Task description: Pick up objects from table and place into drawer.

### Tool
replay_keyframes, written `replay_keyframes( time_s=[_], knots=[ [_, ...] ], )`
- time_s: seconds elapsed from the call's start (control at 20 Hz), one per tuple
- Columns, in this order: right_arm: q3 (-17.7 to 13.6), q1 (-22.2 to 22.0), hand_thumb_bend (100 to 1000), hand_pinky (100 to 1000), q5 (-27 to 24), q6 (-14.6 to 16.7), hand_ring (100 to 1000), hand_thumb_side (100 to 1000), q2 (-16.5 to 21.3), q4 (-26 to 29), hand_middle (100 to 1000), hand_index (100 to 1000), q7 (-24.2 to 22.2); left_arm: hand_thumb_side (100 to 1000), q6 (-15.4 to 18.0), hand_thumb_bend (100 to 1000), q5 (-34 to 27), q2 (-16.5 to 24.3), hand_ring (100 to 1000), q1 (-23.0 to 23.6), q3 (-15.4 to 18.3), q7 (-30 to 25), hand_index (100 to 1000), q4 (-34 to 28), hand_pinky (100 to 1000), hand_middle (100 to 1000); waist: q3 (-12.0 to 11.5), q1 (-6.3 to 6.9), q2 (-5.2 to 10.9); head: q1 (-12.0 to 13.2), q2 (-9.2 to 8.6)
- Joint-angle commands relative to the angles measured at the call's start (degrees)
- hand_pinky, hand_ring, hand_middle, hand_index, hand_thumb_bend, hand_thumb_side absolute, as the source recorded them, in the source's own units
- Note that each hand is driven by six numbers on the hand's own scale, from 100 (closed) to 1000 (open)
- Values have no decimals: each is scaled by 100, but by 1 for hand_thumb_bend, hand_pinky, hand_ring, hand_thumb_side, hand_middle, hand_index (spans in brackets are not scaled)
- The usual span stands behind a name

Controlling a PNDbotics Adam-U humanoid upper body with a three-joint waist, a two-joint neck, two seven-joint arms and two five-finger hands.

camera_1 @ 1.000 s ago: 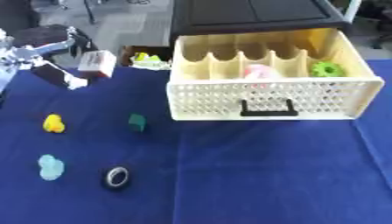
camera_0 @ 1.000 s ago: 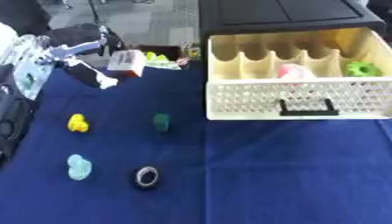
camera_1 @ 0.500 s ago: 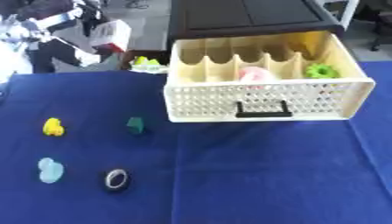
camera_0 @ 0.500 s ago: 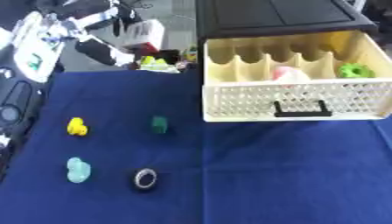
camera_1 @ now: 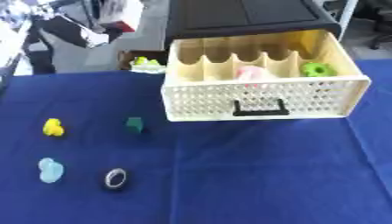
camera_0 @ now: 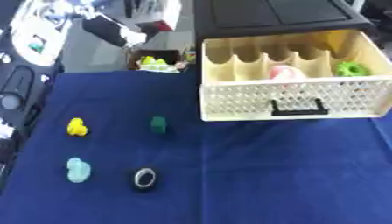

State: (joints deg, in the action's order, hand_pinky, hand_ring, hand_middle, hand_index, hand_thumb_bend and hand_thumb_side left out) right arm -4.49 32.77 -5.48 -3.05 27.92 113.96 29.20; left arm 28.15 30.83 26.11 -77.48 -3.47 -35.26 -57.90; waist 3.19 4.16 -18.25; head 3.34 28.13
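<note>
1. A cream drawer (camera_1: 260,103) is seen pulled open from a black cabinet (camera_1: 237,17) at the far side of a blue table (camera_1: 253,175). Its front wall is perforated and is fitted with a black handle (camera_1: 258,108).
2. Inside the drawer, a pink object (camera_1: 250,73) is lying in a middle compartment and a green object (camera_1: 314,69) in a compartment further right.
3. Four objects are lying on the table at the left, well apart from the drawer: a yellow piece (camera_0: 76,127), a dark green piece (camera_0: 159,124), a light blue piece (camera_0: 76,169) and a black ring (camera_0: 144,178).
4. The yellow and green pieces are lying in the farther row; the blue piece and the ring are lying nearer the camera.
5. The left hand (camera_0: 115,33) is being held raised at the upper left, above the floor beyond the table's far edge, well apart from all four pieces.
6. It is too blurred for its fingers to be read: cannot tell.
7. A small box (camera_0: 157,61) with yellow-green contents is sitting just beyond the table edge, below that hand.
</note>
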Motion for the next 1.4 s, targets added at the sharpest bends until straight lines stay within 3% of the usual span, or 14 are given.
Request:
replay_keyframes(
  time_s=[0.05, 0.75, 1.15, 1.4],
  knots=[
    [-8, 79, 100, 888, -36, -7, 682, 1000, 47, 63, 524, 778, -24, 246, 199, 100, -152, 34, 566, -175, -70, -374, 565, -245, 466, 480, 4, -8, 146, -25, -35],
    [11, 116, 100, 891, -50, -25, 681, 1000, -23, 63, 524, 777, -37, 245, -50, 100, -191, -323, 559, -278, -197, -292, 557, -220, 457, 472, 53, 76, 143, 10, -137],
    [13, 135, 100, 893, -52, -39, 681, 1000, -66, 63, 524, 776, -41, 248, -222, 100, -47, -422, 555, -303, -222, -117, 550, -28, 451, 466, 92, 123, 146, -181, -760],
    [15, 137, 100, 895, -55, -48, 681, 1000, -98, 63, 524, 776, -39, 285, -334, 100, 55, -495, 553, -301, -243, -93, 549, 67, 448, 465, 109, 145, 154, -194, -885]
  ],
)
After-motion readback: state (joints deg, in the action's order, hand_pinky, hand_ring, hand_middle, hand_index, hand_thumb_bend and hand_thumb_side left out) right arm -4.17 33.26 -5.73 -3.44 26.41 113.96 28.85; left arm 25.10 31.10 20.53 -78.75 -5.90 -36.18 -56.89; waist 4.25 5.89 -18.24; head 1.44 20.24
